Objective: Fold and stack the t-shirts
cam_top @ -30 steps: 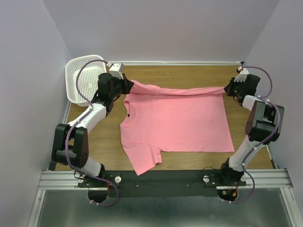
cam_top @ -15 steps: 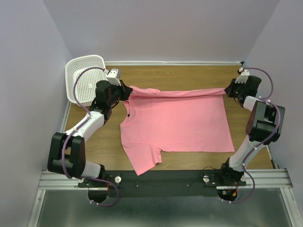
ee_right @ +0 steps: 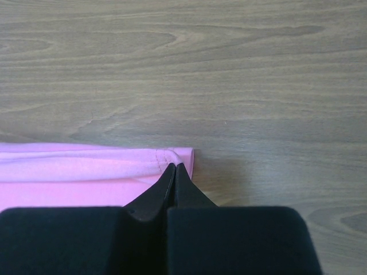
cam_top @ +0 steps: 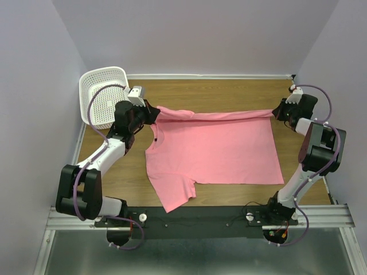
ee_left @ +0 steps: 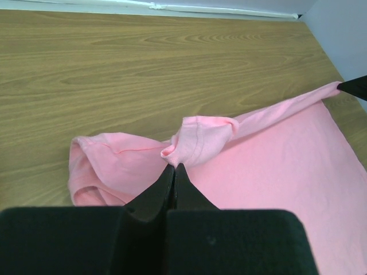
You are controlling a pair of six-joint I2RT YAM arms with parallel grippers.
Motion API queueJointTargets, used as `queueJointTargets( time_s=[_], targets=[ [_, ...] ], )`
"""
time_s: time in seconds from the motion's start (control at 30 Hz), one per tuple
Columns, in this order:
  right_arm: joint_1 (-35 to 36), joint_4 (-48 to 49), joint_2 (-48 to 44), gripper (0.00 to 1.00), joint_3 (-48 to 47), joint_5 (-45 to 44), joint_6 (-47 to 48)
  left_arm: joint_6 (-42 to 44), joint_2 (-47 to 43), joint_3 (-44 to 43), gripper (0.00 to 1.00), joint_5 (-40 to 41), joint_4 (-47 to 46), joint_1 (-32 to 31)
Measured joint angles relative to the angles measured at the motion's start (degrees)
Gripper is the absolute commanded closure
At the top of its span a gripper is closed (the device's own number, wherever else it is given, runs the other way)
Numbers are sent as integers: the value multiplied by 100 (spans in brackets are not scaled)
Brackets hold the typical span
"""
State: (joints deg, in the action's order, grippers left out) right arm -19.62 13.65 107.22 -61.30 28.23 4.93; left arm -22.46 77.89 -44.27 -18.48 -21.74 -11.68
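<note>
A salmon-pink t-shirt (cam_top: 218, 149) lies spread on the wooden table, neck to the left, hem to the right. Its far edge is pulled taut between my two grippers. My left gripper (cam_top: 153, 111) is shut on the far sleeve; in the left wrist view (ee_left: 174, 165) the bunched sleeve (ee_left: 200, 137) sits right at the fingertips. My right gripper (cam_top: 276, 112) is shut on the far hem corner, seen in the right wrist view (ee_right: 174, 166) with the stitched corner (ee_right: 172, 156) at the tips. The near sleeve (cam_top: 172, 195) lies flat.
A white perforated basket (cam_top: 103, 97) stands tilted at the far left, just behind my left arm. The walls close in on the left, right and back. Bare wood table (cam_top: 229, 94) shows beyond the shirt. The black rail (cam_top: 195, 220) runs along the near edge.
My left gripper has drawn slightly toward the near side with the sleeve, its arm swinging left. The right gripper has barely moved. The far shirt edge stays taut.
</note>
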Motion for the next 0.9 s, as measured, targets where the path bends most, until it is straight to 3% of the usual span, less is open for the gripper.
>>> queueJointTargets(
  time_s=[0.33,0.43,0.5,0.53,0.63,0.9],
  targets=[
    [-31,-2,-15,91,181,81,7,-72,-131,223,100,55,-13,0],
    [-57,-9,-68,66,251,98,50,-125,-144,332,100,55,-46,0],
    [-79,-26,-122,37,289,105,87,-175,-162,509,100,52,-94,0],
    [-105,-35,-164,32,304,116,61,-208,-168,597,100,50,-96,0],
    [-210,-59,-365,27,374,151,105,-278,-170,831,100,50,-90,-2],
    [-385,-87,-946,25,570,468,120,-378,-181,1003,100,50,-116,-9]
  ],
)
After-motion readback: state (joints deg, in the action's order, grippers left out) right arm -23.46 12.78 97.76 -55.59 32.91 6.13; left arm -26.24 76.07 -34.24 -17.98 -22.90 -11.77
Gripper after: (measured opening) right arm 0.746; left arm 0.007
